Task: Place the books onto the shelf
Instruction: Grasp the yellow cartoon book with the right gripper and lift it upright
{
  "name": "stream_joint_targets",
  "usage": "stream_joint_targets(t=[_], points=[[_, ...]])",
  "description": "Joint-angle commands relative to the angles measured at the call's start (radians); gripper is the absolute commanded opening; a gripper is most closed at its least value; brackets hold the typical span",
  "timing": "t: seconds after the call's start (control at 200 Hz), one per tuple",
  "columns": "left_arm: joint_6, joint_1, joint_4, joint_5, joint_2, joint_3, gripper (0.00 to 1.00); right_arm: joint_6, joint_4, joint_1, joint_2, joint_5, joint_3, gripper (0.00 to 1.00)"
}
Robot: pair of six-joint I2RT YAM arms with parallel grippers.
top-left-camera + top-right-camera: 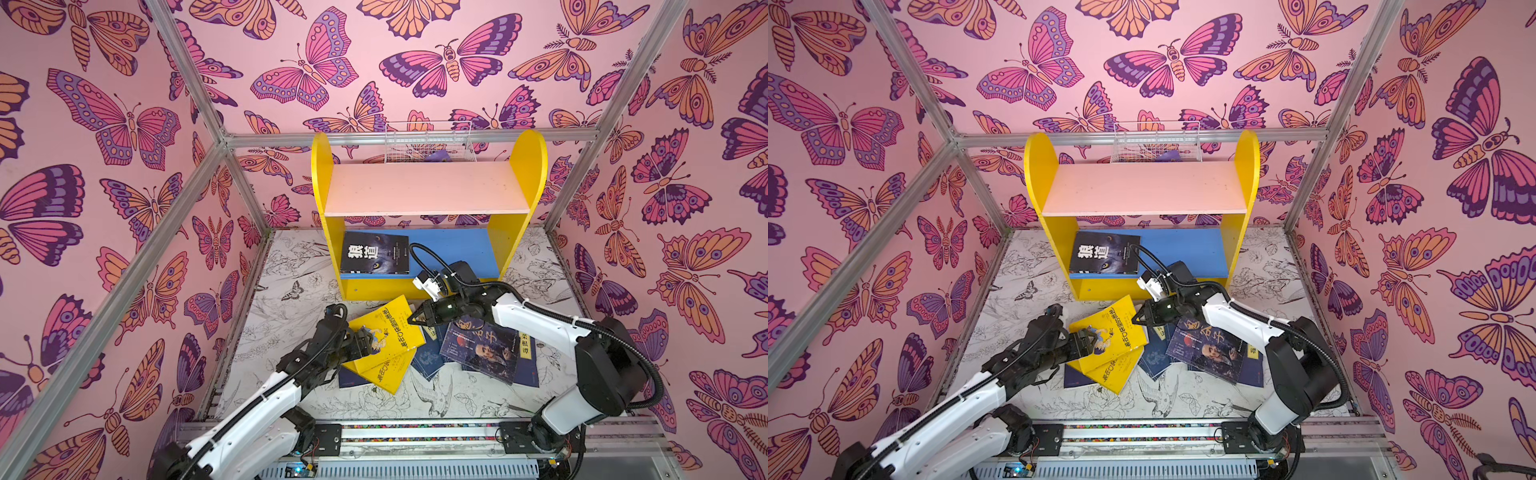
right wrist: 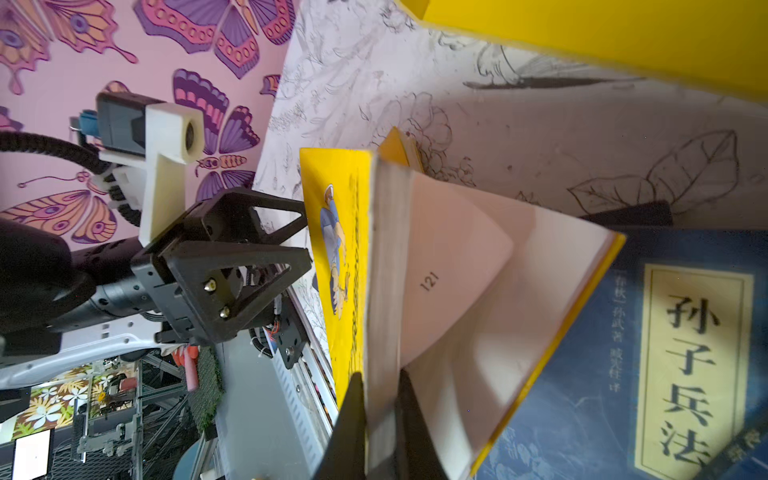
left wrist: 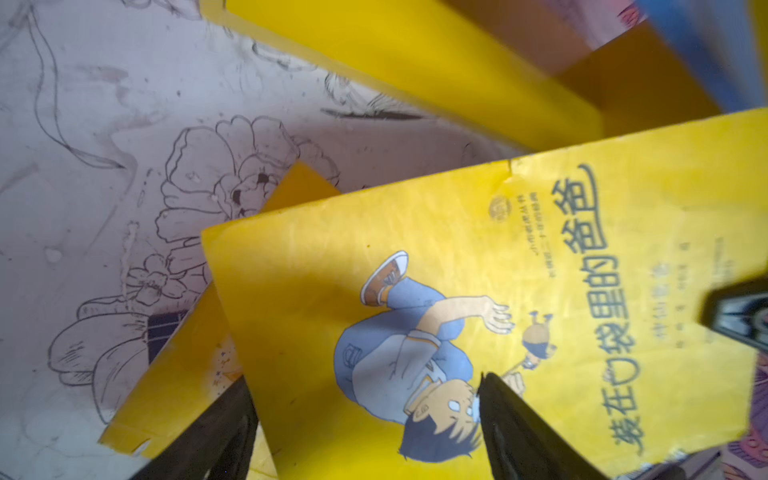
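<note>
Two claws [image 1: 360,341] [image 1: 415,319], two yellow books [image 1: 386,332]

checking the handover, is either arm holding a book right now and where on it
The right gripper pinches the upper yellow cartoon-boy book by its page edge, cover and some pages inside the jaws. The left gripper is open around its opposite edge.

Both top views look steeply down from high at the front toward the back wall, sharing the shelf [image 1: 428,187] and the whole desk [image 1: 1034,257]. The left wrist camera sits close over the yellow book [image 3: 457,291]; the right wrist camera views that book's page edge [image 2: 386,270] from very near.
</note>
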Motion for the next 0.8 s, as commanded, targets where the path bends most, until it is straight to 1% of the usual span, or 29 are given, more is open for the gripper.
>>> stream_joint_targets(t=[0.0,0.075,0.17,0.185,0.316,0.446,0.601,0.691,0.792], points=[[-0.077,0.050,0.000,0.031,-0.101,-0.048,0.90,0.109,0.223,-0.056,-0.074,-0.114,-0.037,0.00],[-0.124,0.104,-0.003,0.076,-0.178,-0.080,0.92,0.182,0.331,-0.091,-0.099,-0.161,-0.074,0.00],[-0.191,0.170,0.024,0.139,-0.274,-0.114,0.93,0.234,0.403,-0.121,-0.123,-0.205,-0.094,0.00],[-0.197,0.179,0.031,0.150,-0.287,-0.150,0.94,0.237,0.411,-0.123,-0.125,-0.210,-0.097,0.00],[-0.243,0.221,0.120,0.244,-0.356,-0.212,0.95,0.278,0.485,-0.135,-0.151,-0.241,-0.114,0.00],[-0.236,0.228,0.191,0.313,-0.349,-0.215,0.95,0.330,0.556,-0.140,-0.160,-0.259,-0.122,0.00],[-0.235,0.228,0.297,0.373,-0.291,-0.210,0.94,0.456,0.717,-0.140,-0.152,-0.299,-0.131,0.00],[-0.238,0.228,0.366,0.387,-0.277,-0.209,0.94,0.464,0.725,-0.139,-0.154,-0.308,-0.132,0.00],[-0.237,0.228,0.439,0.406,-0.271,-0.208,0.90,0.464,0.726,-0.137,-0.157,-0.313,-0.143,0.00]])
